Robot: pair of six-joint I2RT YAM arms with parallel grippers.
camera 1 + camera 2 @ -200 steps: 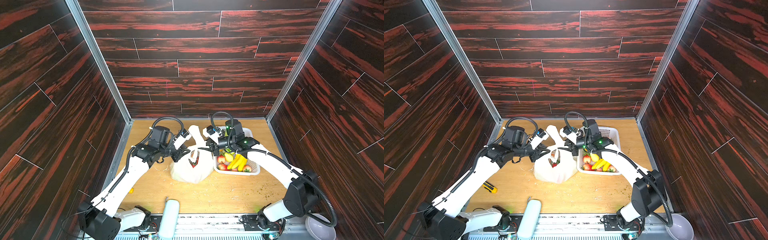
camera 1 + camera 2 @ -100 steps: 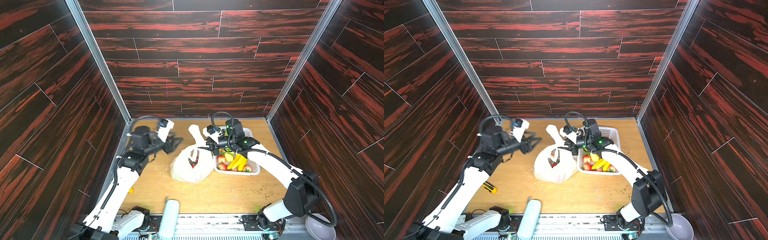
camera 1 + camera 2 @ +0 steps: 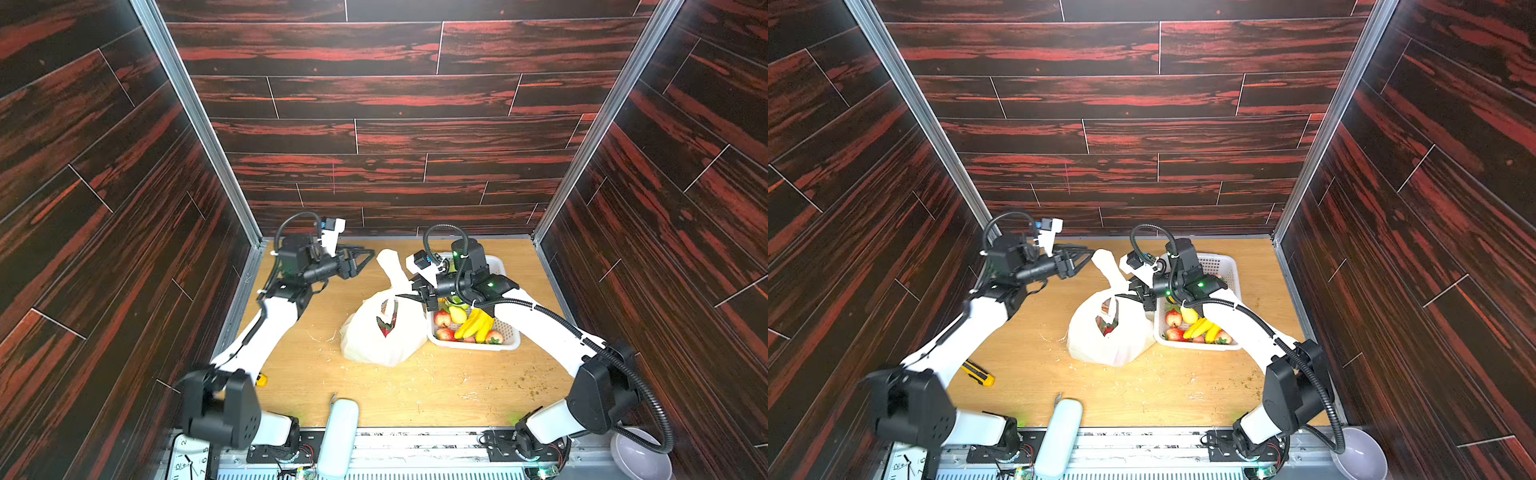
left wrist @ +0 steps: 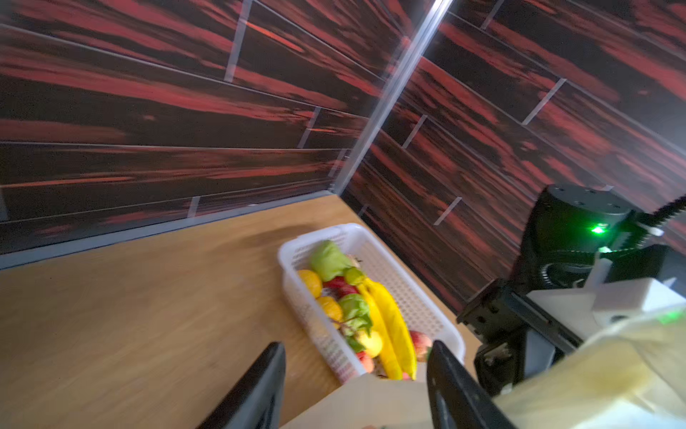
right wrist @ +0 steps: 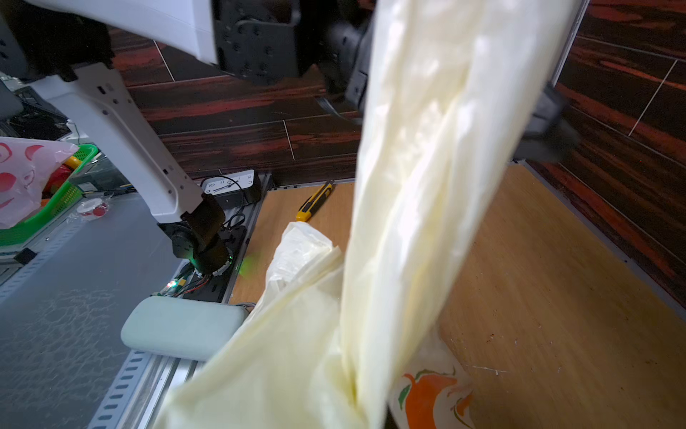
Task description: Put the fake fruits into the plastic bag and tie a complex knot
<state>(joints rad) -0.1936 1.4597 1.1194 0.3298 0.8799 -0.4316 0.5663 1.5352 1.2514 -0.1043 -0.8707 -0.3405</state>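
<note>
**Left pincer has let go and swung away; right one clamps the bag**

Swung back from the bag since a second ago, the left gripper (image 3: 365, 259) now hangs just left of the bag's upright handle. Its jaws are spread wide with nothing between them, as the left wrist view (image 4: 356, 345) shows plainly. It touches nothing, and the bag lies off to its right, near but clear of it.

At the middle of the table sits the plastic bag (image 3: 382, 336), slumped on the wood. Something red (image 3: 385, 329) shows through its gaping mouth, and one twisted handle (image 3: 392, 270) stands up toward the far edge.

On the bag's right side the right gripper (image 3: 411, 297) has not budged. It is clenched on the plastic at the foot of that handle, and the film runs straight across its wrist camera (image 5: 427, 185).

Right of the bag and touching it, the white basket (image 3: 473, 347) holds the rest of the fake fruits (image 3: 457, 316), with the banana bunch (image 3: 473, 326) lying on top.
</note>
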